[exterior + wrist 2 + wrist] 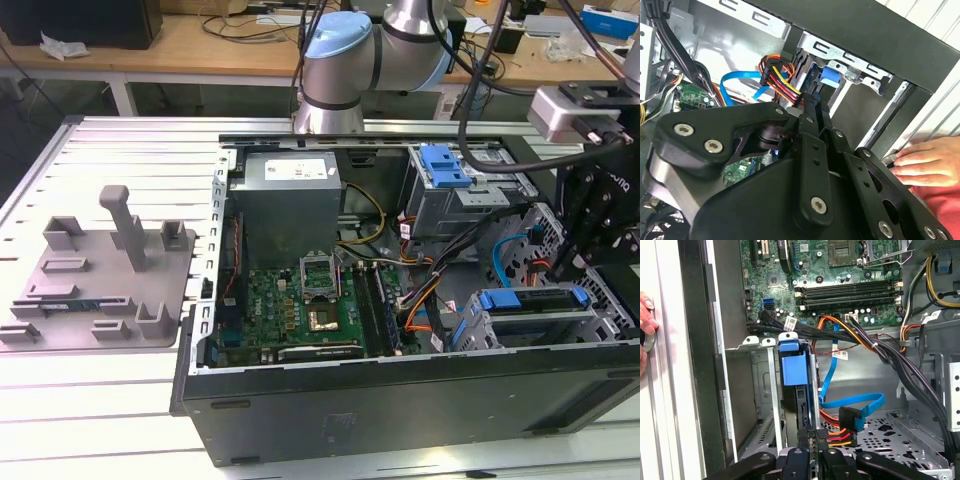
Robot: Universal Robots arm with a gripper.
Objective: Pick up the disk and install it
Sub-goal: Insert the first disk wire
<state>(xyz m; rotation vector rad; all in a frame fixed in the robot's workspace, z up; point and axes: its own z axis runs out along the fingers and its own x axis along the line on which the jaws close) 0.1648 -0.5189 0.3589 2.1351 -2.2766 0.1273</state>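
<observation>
Gripper [811, 436] body sits closest to the lens in both wrist views, black linkages and screws in front. It is lowered inside the open computer case [400, 400]. Jaws stand narrow, closed on the black plug of the power leads by the near end of the disk [792, 367].

Disk position: edge-on in the metal drive cage [757, 385], directly ahead of the gripper. Its blue carrier frame shows at the far end, level with the cage's top tabs. In the exterior view the same disk [530, 300] lies along the cage with blue showing at its two ends, and the gripper is at one end of it.

Just beside the gripper: a bundle of red, orange and yellow power leads [837, 437] ending in that black plug, close to the disk's near end. Contact between plug and disk cannot be judged. A flat blue data cable [850, 402] loops a little further out on the same side.

Beyond the cage, well ahead of the gripper: green motherboard [840, 270] with memory slots.

On the other side of the gripper, outside the case wall: a person's hand [922, 160], fingers flat.

Well apart from the gripper, outside the case: grey fixture plate [100, 290] with upright posts. A separate blue latch piece [445, 165] sits on the upper bay.
</observation>
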